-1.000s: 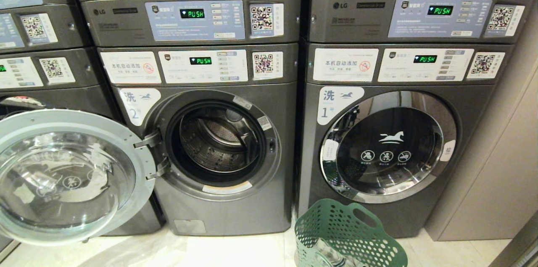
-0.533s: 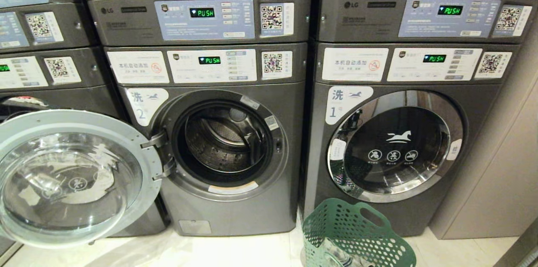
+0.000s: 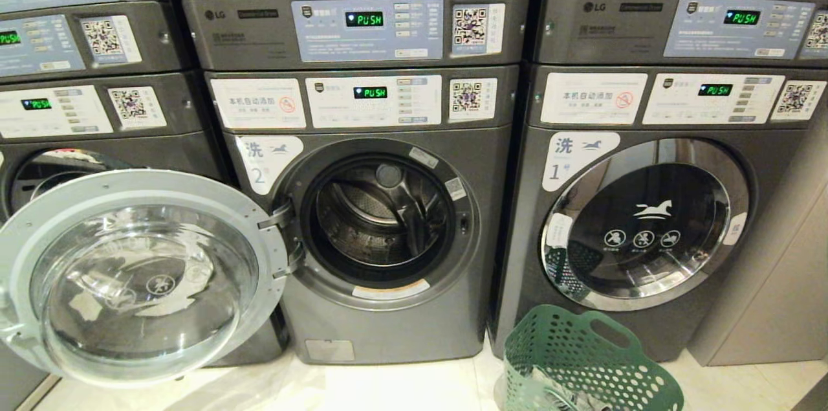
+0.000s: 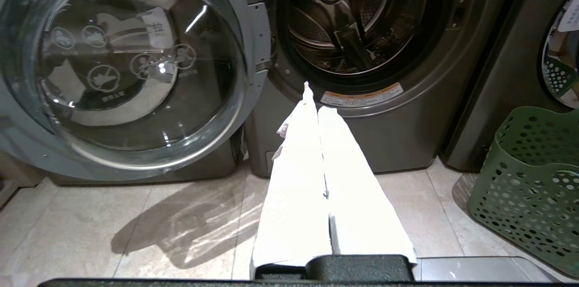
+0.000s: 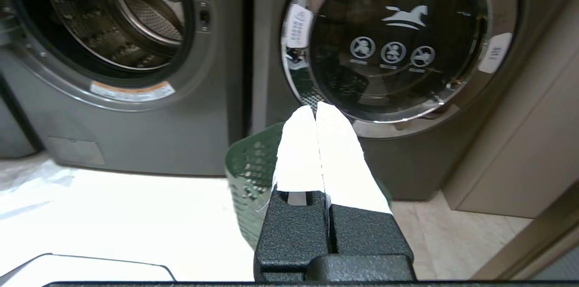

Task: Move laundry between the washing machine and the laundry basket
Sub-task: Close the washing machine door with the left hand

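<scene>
With both the left claw (image 4: 316, 101) and right claw (image 5: 315, 113) closed and empty, the laundry lies in the green basket (image 3: 582, 359) by the open washing machine (image 3: 381, 223), whose swung-out door (image 3: 139, 275) could snag the left arm.
</scene>
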